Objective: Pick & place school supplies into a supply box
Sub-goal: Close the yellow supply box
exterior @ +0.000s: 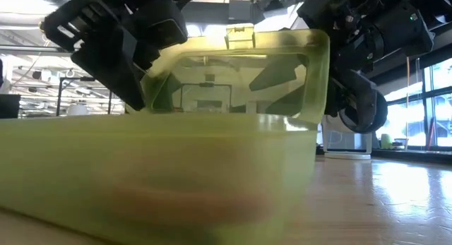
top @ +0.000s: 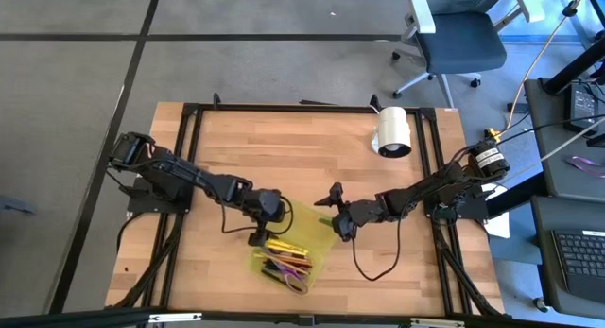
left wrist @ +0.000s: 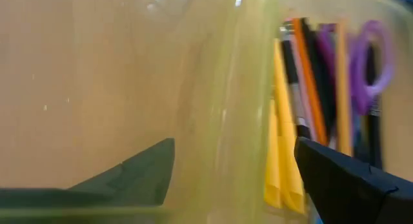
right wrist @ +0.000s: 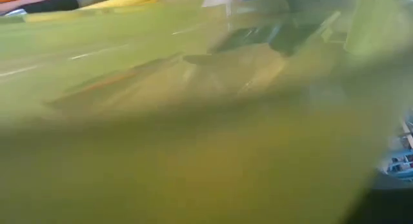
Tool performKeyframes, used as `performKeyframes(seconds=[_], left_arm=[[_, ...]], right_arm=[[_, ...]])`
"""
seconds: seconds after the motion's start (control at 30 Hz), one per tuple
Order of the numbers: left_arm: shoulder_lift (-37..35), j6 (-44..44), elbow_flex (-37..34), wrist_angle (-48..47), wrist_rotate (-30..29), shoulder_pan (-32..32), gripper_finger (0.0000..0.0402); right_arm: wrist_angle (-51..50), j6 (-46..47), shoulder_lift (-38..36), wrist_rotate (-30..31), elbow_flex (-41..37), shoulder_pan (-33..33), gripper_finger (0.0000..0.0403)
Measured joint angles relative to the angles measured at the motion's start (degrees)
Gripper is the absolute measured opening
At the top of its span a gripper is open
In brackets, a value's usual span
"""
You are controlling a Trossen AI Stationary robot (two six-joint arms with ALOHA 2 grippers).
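The supply box [top: 293,243] lies open on the wooden table [top: 236,148], near the front edge and about midway between the two arms. Its lower half rests flat on the wood and holds the school supplies [top: 284,262] — yellow, orange and black pens and pencils lying side by side, with purple-handled scissors [left wrist: 369,69] among them at one end. The other half, the lid [exterior: 240,75], stands raised on its hinge; from table height it rises as a translucent yellow-green wall behind the near tray.

The left gripper [top: 257,238] sits at the box's left edge, low over the table. Its two dark fingers [left wrist: 342,179] are spread wide, straddling the tray's yellow-green side wall — one finger outside over bare wood, the other inside beside the pens. Nothing is clamped between them.

The right gripper [top: 333,215] is at the box's far right corner, close against the raised lid. Its wrist view is filled almost wholly with yellow-green plastic, so the fingers are hidden there; whether they grip the lid or merely press against it I cannot tell.

Well apart from all this, a white cylindrical lamp [top: 393,131] lies on the far right part of the table. An office chair [top: 454,35] stands on the floor beyond the table.
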Motion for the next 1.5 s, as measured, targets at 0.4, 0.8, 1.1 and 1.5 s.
performKeyframes(seconds=[0.4,0.8,1.1,1.5], left_arm=[[0.00,13.77,-0.07,-2.90,12.64,2.66,0.0312],[-0.11,21.00,0.13,-10.86,19.32,11.30,0.0310],[-0.11,19.70,0.13,-12.37,16.96,14.01,0.0310],[-0.11,12.94,0.11,-11.53,15.95,15.71,0.0310]], right_arm=[[0.12,0.03,0.00,0.12,0.00,-0.01,0.0288],[-0.02,0.09,0.04,1.30,0.02,-0.17,0.0288],[-0.74,16.89,-0.85,8.26,0.00,-0.28,0.0288],[-28.36,67.59,-16.64,-1.03,-0.02,-0.08,0.0288]])
